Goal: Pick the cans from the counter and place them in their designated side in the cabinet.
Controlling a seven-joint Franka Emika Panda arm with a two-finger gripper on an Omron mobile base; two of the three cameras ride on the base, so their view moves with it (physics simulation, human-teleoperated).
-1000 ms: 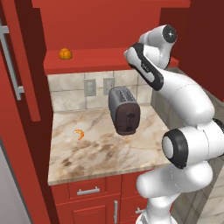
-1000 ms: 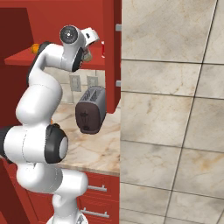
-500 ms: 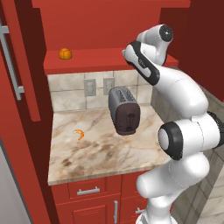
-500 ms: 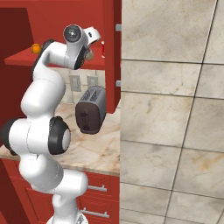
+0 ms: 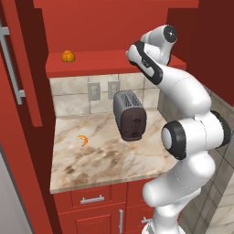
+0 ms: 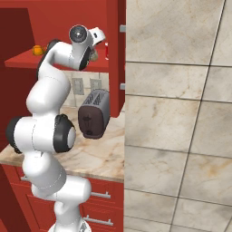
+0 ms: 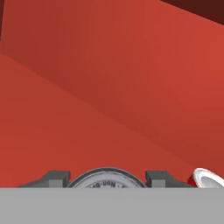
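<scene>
My gripper [image 7: 107, 179] is shut on the silver-grey can [image 7: 107, 177]. Its round printed top shows between the two fingertips [image 7: 57, 177] in the hand view. The can is held inside the red cabinet, over its plain shelf [image 7: 65, 131]. The red can [image 7: 205, 178], with a white top, stands just to one side of the held can, and it appears as a red and white patch [image 6: 107, 50] by the cabinet's side wall. In both base views my arm reaches up to the right end of the shelf [image 5: 91, 67], above the counter [image 5: 105, 155].
A dark toaster [image 5: 129, 115] stands on the counter below my arm. A small orange curl [image 5: 82, 140] lies left of it. An orange fruit [image 5: 68, 55] sits at the shelf's left end. The open cabinet door [image 5: 18, 68] hangs at the left, and red drawers [image 5: 91, 200] lie below.
My arm has stretched slightly higher and the hand has edged a little further into the cabinet. The grip on the can is unchanged.
</scene>
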